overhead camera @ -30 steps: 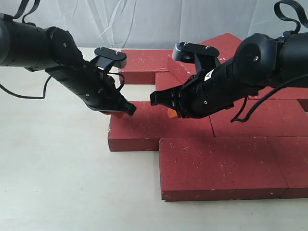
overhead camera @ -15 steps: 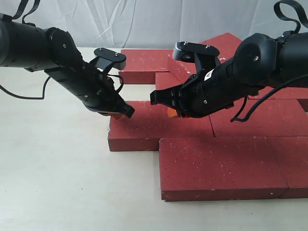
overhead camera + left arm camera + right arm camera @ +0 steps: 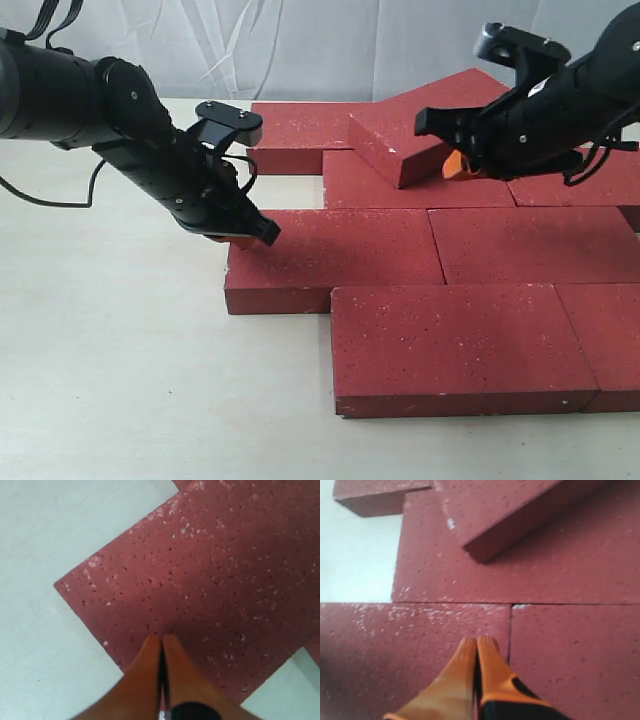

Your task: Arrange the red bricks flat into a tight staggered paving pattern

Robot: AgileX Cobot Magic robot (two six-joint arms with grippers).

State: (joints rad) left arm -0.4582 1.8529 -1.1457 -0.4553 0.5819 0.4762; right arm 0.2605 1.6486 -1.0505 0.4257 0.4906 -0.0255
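Observation:
Several red bricks lie flat in staggered rows: a front brick, a middle-row left brick and right brick, and a row behind. One more brick rests tilted across the back rows. My left gripper is shut and empty, tips down at the left end of the middle-row left brick. The left gripper's fingertips are pressed together. My right gripper hangs shut and empty beside the tilted brick. In the right wrist view the right gripper hovers above a seam between two flat bricks.
A back-left brick lies at the rear, with a gap of bare table between it and the middle row. Pale table spreads left and in front. A white cloth backdrop closes the rear.
My right arm has pulled up and away to the right, off the middle-row left brick, uncovering the tilted brick. The left gripper has barely shifted.

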